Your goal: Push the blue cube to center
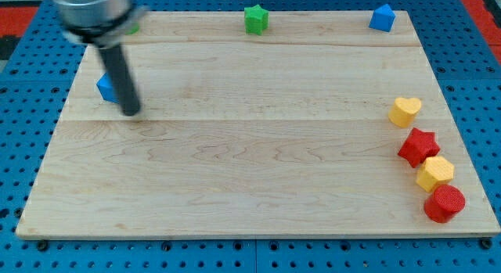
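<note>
The blue cube (pixel 105 87) sits near the left edge of the wooden board (pixel 250 187), partly hidden behind my rod. My tip (pixel 131 113) rests on the board just to the lower right of the cube, close against it; I cannot tell if they touch. The rod is blurred and leans up toward the view's top left.
A green block (pixel 135 27) peeks out behind the arm at the top left. A green star (pixel 255 19) is at top centre and a second blue block (pixel 382 18) at top right. A yellow heart (pixel 405 111), red star (pixel 418 146), yellow hexagon (pixel 434 173) and red cylinder (pixel 444 202) line the right edge.
</note>
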